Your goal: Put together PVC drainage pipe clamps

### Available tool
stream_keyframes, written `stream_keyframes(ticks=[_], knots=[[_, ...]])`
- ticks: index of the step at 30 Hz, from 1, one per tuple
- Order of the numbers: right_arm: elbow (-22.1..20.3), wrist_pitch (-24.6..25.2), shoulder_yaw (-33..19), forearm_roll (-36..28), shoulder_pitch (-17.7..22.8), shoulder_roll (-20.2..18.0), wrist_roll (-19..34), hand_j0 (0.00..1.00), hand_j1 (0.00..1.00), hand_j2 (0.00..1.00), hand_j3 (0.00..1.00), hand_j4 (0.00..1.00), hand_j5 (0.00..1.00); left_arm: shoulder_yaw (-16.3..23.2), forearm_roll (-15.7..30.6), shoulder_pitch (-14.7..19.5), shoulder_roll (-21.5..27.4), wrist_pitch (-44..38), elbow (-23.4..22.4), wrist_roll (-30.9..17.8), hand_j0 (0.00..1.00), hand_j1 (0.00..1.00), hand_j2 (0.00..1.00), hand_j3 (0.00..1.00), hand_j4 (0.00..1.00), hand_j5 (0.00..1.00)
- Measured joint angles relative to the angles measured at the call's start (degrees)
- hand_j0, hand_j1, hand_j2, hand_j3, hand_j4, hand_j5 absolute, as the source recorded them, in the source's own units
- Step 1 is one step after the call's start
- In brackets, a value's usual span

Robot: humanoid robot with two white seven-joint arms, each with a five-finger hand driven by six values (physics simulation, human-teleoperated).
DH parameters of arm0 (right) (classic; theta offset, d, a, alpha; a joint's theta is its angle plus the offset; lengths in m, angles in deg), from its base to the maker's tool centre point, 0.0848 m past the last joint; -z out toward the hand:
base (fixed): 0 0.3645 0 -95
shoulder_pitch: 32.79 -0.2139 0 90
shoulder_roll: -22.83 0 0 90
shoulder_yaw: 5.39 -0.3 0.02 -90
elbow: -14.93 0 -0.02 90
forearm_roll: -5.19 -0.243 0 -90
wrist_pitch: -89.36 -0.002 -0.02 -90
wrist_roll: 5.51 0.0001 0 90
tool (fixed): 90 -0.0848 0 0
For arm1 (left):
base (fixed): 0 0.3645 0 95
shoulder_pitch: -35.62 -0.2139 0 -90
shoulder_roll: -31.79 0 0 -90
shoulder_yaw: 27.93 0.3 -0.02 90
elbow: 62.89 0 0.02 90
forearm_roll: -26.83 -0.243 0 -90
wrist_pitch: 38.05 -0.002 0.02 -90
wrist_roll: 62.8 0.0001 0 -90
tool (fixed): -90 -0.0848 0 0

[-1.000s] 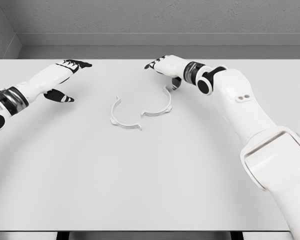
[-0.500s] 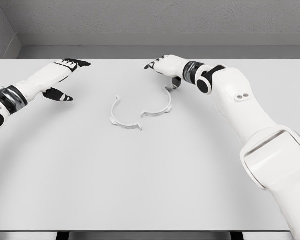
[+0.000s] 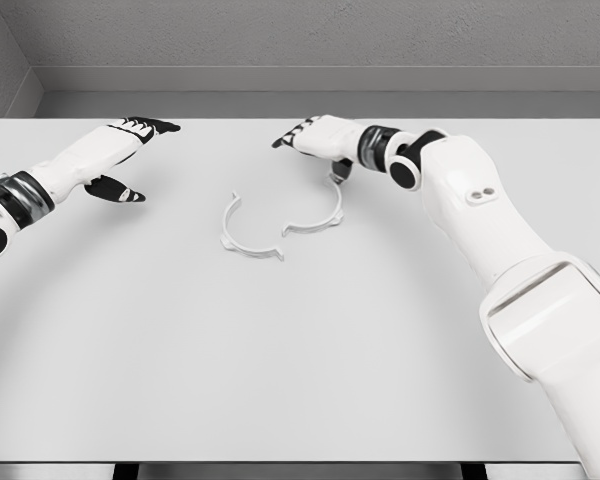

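On the bare table [image 3: 300, 380], two clamp halves [image 3: 280, 225] lie between the spread left hand [image 3: 130, 140] and spread right hand [image 3: 315, 138].

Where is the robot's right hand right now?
In the head view, the right hand hovers over the far middle of the white table, fingers spread, just behind the upper tip of the right clamp half, with the left clamp half beside it.

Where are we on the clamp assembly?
Done: nothing joined. The left clamp half and right clamp half lie apart on the table. In hand: nothing; the right hand hovers over the right half's far end, fingers spread. The left hand is open, off to the side. Left: grasp, align, join.
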Motion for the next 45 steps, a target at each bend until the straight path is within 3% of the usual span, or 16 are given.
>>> stream_keyframes(ticks=[11, 25, 32, 45], knots=[[-1.57, -0.82, 0.91, 0.02, -0.18, 0.0, 0.08, 1.0, 1.0, 1.0, 1.0, 1.0, 1.0, 0.0, 0.0, 0.0, 0.0, 0.0, -0.15, 0.0, 1.0, 1.0, 1.0, 1.0, 1.0, 1.0], [-8.47, -5.24, 1.66, -0.73, 0.26, 0.01, 2.47, 1.0, 1.0, 1.0, 1.0, 1.0, 1.0, -0.26, 0.0, 0.0, 0.0, 0.0, -0.57, 0.0, 1.0, 1.0, 1.0, 1.0, 1.0, 1.0], [-11.22, -4.88, -1.18, -0.7, 0.44, 0.02, 2.71, 1.0, 1.0, 1.0, 1.0, 1.0, 1.0, -0.21, 0.0, 0.0, 0.0, 0.0, -0.58, 0.0, 1.0, 1.0, 1.0, 1.0, 1.0, 1.0], [-2.02, 1.04, -3.1, -0.1, -0.26, 0.01, 2.11, 1.0, 1.0, 1.0, 1.0, 1.0, 1.0, 0.16, 0.0, 0.44, -0.02, 0.0, -0.66, 0.0, 1.0, 1.0, 1.0, 1.0, 1.0, 1.0]])
